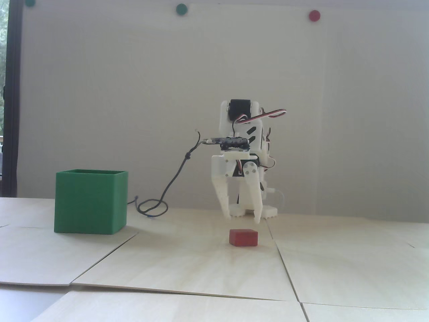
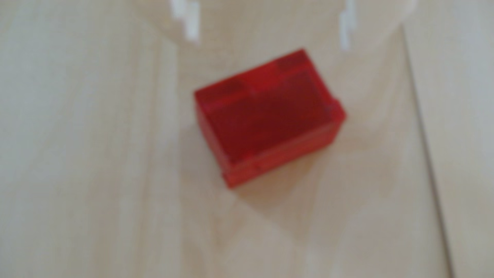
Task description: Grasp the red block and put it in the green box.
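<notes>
Just one red block [image 1: 243,237] and one green box [image 1: 90,201] on the desk [image 1: 187,265], with the white fingers [image 1: 227,204] spread open above the block.

Counted in the fixed view: a single arm, one block, one box, two green wall dots [image 1: 181,9] and one red wall dot [image 1: 314,15]; no writing or label can be read anywhere. The block lies flat, untouched, its long axis running left to right in that view; the box stands upright and open-topped, well apart to its left. The blurred wrist view shows the block [image 2: 268,117] turned somewhat, long axis slanting up toward the right, with the fingers' tips [image 2: 191,22] at the top edge, one either side of it.
</notes>
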`<action>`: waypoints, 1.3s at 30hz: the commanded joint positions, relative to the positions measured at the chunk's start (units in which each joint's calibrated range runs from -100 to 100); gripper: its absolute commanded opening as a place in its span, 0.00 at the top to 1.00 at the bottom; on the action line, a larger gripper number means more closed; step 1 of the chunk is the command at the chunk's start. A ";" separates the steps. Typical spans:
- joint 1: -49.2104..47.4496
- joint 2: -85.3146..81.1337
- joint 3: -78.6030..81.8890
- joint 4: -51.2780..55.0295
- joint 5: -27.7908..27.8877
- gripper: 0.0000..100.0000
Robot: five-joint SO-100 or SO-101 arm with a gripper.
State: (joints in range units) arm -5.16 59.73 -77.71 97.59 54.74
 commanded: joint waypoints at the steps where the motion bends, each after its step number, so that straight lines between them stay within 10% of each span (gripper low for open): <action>1: -0.11 -1.98 -4.46 1.74 0.54 0.81; 39: -2.12 0.63 -9.87 1.74 6.22 0.82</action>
State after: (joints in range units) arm -7.15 60.73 -81.47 97.59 60.80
